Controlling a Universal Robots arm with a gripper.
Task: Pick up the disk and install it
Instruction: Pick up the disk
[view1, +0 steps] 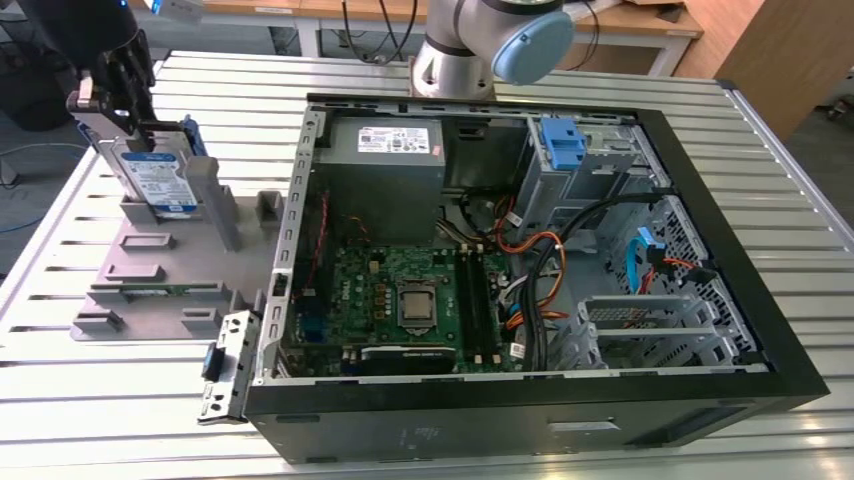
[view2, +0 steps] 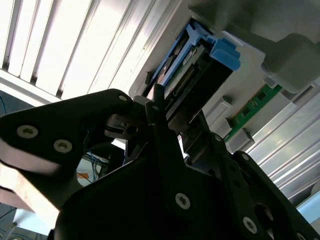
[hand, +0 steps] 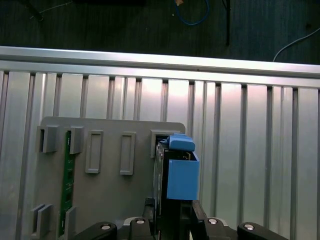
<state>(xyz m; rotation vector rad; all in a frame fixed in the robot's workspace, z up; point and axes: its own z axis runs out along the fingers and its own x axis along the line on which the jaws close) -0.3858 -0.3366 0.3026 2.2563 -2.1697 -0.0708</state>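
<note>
We are looking at the disk (view1: 158, 185) standing on edge in the grey fixture plate (view1: 180, 262). The plate is lying on the slatted metal desk (view1: 120, 400) at the exterior view's left, just beside the open computer case (view1: 467, 420). The tool (view1: 131, 128) is holding still at the disk's upper end. In both wrist views its black fingers (hand: 196, 214) are sitting one against each broad face of the disk (hand: 180, 177), with no gap that we can make out, so we are reading it as clamped on the disk. The lower edge is still resting in its slot, not lifted clear.

We are judging the disk to be stiff and dense for its size — a metal body that will not give under the pads. Its flat faces are looking smooth, so it may slide if the hold is light or off-centre. The blue bracket (view2: 225, 52) framing it is plastic and is likely to flex, which makes it a poor place to pinch. A connector row (view2: 186, 82) is showing on the end facing the tool, and that part is probably fragile — as is the drive itself against knocks.

The flat metal faces near the upper end, about mid-width, are looking like the soundest hold, and the fingers are sitting roughly there.
</note>
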